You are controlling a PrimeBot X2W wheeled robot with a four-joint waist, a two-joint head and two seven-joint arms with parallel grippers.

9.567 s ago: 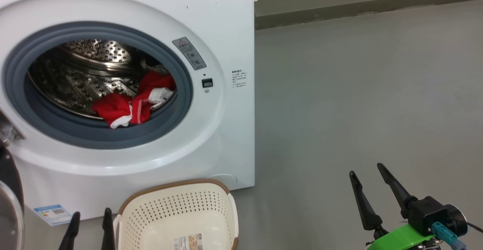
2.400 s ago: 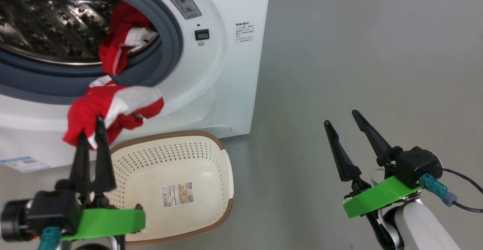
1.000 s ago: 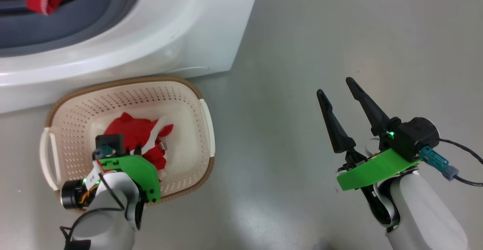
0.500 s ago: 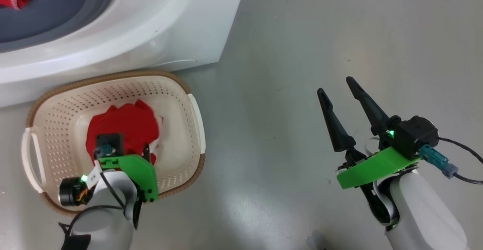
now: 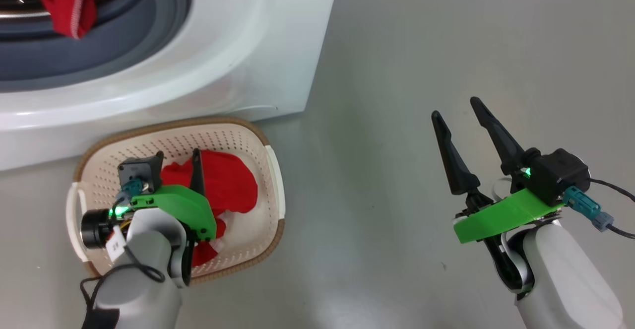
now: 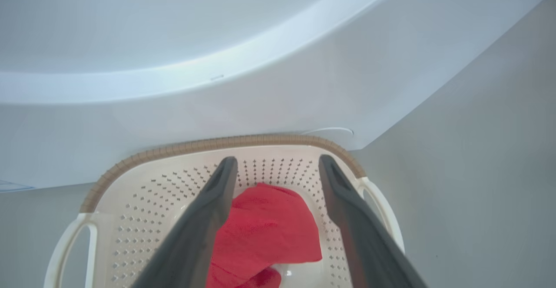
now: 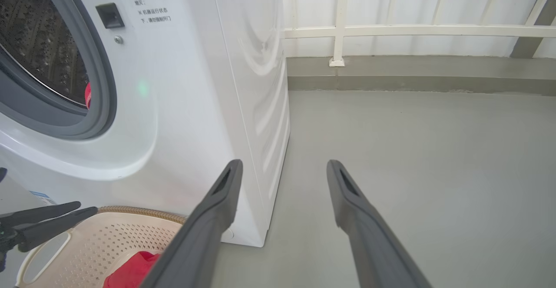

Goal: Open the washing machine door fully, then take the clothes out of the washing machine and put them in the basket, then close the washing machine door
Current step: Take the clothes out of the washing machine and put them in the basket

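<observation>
**A:** Red garment (image 5: 233,185) lies heaped in the basket (image 5: 218,138). Basket sits on the floor (image 5: 397,71), just in front of the washer (image 5: 258,61), near its lower front corner.

**B:** Left gripper (image 6: 278,163)?

**A:** Over the basket, in front of the washer, pointing toward the washer's front panel. Fingers spread wide, clamped on nothing. Garment lies below and between them. Whether a finger brushes the cloth, cannot tell.

**B:** Right gripper (image 5: 456,109)?

**A:** Well clear of the washer, out past its side panel, above bare floor. Fingers apart, nothing between them.

**B:** Anything in the washer?

**A:** Second garment (image 5: 64,6), red with white trim, at the washer's mouth. It hangs over the inner edge of the grey ring (image 5: 149,46). Perforated steel shows behind it.
</observation>
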